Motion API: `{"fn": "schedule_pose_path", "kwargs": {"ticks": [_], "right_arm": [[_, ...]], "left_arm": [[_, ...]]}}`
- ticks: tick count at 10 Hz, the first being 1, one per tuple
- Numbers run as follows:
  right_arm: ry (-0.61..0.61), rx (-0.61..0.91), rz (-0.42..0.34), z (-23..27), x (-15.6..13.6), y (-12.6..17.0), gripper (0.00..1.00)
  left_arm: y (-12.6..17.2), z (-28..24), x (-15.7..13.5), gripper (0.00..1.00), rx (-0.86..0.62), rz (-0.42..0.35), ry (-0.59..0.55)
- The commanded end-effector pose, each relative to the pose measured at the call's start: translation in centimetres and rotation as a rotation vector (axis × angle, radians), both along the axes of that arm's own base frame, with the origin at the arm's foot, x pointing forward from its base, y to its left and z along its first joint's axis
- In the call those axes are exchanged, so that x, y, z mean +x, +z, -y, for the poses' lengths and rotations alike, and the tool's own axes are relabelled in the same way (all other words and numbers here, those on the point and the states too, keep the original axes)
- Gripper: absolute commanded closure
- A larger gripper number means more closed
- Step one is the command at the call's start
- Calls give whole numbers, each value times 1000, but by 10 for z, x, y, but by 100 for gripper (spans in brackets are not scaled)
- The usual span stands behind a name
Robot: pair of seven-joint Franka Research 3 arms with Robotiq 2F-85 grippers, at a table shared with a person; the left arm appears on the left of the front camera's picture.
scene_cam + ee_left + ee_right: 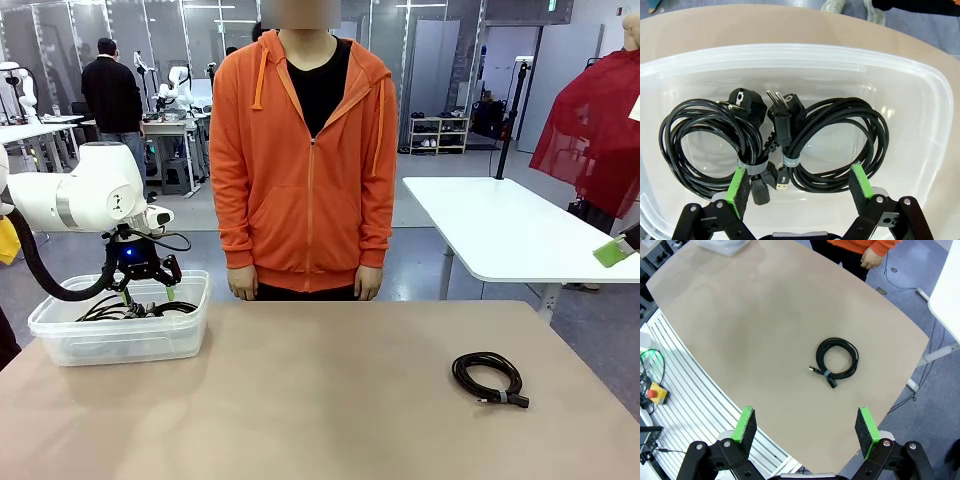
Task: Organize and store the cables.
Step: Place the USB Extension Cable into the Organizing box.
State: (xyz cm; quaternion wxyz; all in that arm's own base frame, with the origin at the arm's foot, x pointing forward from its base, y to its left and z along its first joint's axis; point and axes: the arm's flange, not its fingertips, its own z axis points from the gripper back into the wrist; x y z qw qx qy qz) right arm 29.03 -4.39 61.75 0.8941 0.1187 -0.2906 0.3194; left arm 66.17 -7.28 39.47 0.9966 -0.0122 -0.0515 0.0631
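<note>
From the front, the left tool (146, 292) hangs open over the bin (120, 340); one loose cable (489, 379) lies far right on the desk (320, 400). Left wrist: two stored coils (775, 145) below. Right wrist: open right tool (806, 426) looks down on that cable (837, 358) (nearer arm, I judge).

Two black coiled cables lay side by side in a clear bin (920, 90) at the surface's left end: the left coil (705, 142) smooth, bound with a grey strap, the right coil (840, 145) braided, also strapped, their chunky plugs (765, 107) meeting between them. A third coil (488, 378) lay flat on the bare surface (320, 400) to the right, well apart.
</note>
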Motion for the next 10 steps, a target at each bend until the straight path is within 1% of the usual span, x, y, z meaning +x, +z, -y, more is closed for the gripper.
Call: {"fn": "schedule_pose_path", "kwargs": {"ticks": [1,2,3,4,5,6,7,8,10], "right_arm": [[1,-6,1,0,0,0,0],[1,-6,1,0,0,0,0],[1,-6,1,0,0,0,0],[1,-6,1,0,0,0,0],[1,-6,1,0,0,0,0],[1,-6,1,0,0,0,0],[1,-6,1,0,0,0,0],[1,-6,1,0,0,0,0],[1,-6,1,0,0,0,0]], "left_arm": [[0,0,0,0,0,0,0],[21,-1,-13,0,-25,27,-37],[46,2,-35,0,-41,32,-101],[66,4,-52,0,-64,16,-151],[85,6,-73,0,-87,19,-229],[103,10,-93,0,-126,53,-287],[117,16,-114,0,-127,74,-338],[131,22,-142,0,-121,83,-387],[151,28,-185,0,-45,148,-431]]}}
